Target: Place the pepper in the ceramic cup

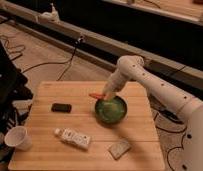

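Observation:
The red-orange pepper [96, 95] is held at the tip of my gripper [104, 96], a little above the wooden table and just over the far left rim of the green bowl [111, 109]. My white arm comes in from the right and reaches down to it. The white ceramic cup [16, 137] stands at the table's near left corner, far from the gripper.
A white labelled bottle [73, 137] lies on its side at the front middle. A small black object [61, 107] lies on the left. A grey sponge-like block [119, 148] lies at the front right. The wooden table [140, 127] has cables on the floor beyond it.

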Action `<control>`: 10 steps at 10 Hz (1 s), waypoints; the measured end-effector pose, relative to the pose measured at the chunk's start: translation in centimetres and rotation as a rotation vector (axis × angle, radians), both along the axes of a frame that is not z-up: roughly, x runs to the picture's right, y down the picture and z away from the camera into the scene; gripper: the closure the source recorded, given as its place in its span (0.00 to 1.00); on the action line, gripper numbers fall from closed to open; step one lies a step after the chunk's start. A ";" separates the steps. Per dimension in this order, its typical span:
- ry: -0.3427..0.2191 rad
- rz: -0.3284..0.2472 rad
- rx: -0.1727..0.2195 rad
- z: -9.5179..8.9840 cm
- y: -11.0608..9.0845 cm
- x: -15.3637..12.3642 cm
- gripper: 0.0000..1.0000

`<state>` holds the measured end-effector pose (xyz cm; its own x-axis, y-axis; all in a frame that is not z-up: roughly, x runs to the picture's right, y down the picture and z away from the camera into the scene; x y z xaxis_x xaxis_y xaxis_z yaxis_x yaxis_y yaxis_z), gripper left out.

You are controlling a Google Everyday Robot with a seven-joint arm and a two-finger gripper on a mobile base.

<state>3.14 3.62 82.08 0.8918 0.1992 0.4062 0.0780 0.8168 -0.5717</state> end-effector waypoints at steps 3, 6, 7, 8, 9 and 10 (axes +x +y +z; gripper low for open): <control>-0.126 -0.017 -0.021 -0.7 0.0 -4.9 1.00; -0.288 -0.048 -0.078 -1.4 0.7 -11.4 1.00; -0.348 -0.070 -0.089 -1.7 0.8 -14.1 1.00; -0.408 -0.095 -0.095 -2.1 0.9 -17.0 1.00; -0.463 -0.126 -0.108 -2.7 1.4 -19.6 1.00; -0.484 -0.138 -0.113 -3.0 1.6 -20.5 1.00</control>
